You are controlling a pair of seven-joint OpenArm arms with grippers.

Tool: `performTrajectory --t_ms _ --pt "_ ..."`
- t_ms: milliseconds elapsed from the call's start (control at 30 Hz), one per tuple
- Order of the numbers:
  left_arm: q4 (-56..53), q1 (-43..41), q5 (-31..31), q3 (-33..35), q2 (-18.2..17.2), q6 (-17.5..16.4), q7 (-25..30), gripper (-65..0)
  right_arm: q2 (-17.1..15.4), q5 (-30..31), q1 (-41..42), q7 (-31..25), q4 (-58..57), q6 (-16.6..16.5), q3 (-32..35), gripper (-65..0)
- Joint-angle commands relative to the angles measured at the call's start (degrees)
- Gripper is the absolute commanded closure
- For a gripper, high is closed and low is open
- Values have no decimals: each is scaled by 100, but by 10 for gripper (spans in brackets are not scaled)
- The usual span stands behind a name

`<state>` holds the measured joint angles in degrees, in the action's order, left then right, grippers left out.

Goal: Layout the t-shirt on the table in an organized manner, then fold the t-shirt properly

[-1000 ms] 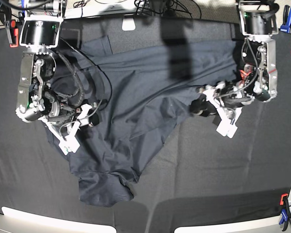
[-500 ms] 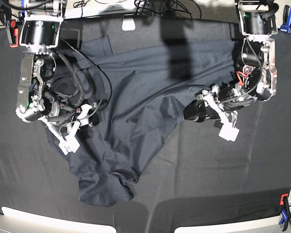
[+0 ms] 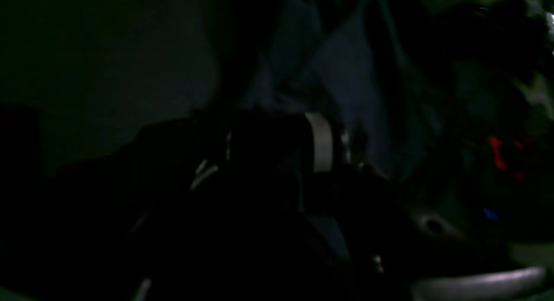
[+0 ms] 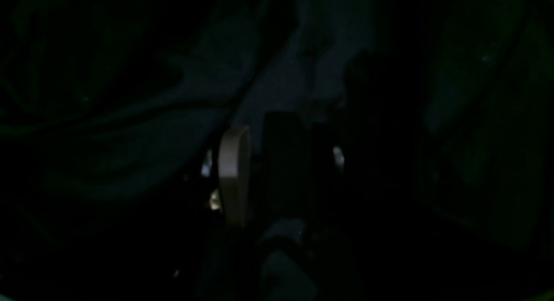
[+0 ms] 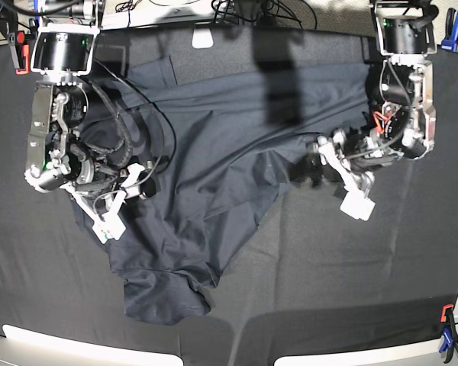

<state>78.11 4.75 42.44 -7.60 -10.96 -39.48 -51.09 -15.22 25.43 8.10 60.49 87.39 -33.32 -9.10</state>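
t-shirt (image 5: pixel 214 168) lies crumpled on the tabletop (image 5: pixel 366 274), spread from about 11 o'clock across to 2 o'clock, with a bunched lobe hanging down toward 7 o'clock; deep diagonal creases through the middle, not flat.

Right gripper (image 5: pixel 126 187) hovers well above the shirt's 9 o'clock side, arm over the fabric there. Fingers look parted, but I cannot tell if any cloth is between them.

Left gripper (image 5: pixel 343 179) is at the shirt's 3 o'clock edge, right where fabric meets bare cloth; a white bracket on it is just off the shirt in the air. Jaw state: part open, and no visible pinch of fabric.

Both wrist views are nearly black: only shirt folds (image 3: pixel 329 76) (image 4: pixel 277 76) ahead of each gripper, nothing usable on grip.

Red and blue clamps (image 5: pixel 447 335) on the edge at 4 o'clock.
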Motion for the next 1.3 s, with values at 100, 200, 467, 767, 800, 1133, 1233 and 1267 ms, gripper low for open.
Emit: performTrajectory --t_ms 100,200,467,767,800,1133,1233,1267 --pt "94 96 66 -11 2 -52 188 -188 -50 70 129 -109 98 -9 -24 -226" --pt "96 96 63 -11 142 -52 186 -188 -50 68 129 -111 98 -9 -24 -226" --pt "94 96 -247 24 444 -52 81 -188 -50 68 129 -109 98 -9 -24 -226" --pt "94 96 435 26 446 -52 -723 -188 -50 68 129 -118 98 -9 -24 -226" --pt "94 96 435 26 446 -52 -719 -188 -50 68 129 -118 98 -9 -24 -226" --pt "96 96 -474 212 702 -52 -297 -174 -50 68 129 -111 98 -9 -24 -226" --pt "96 98 -1187 404 758 -52 -37 -174 -50 66 129 -107 98 -9 -24 -226" --pt "96 98 -1266 437 758 -52 55 -174 -50 66 129 -107 98 -9 -24 -226"
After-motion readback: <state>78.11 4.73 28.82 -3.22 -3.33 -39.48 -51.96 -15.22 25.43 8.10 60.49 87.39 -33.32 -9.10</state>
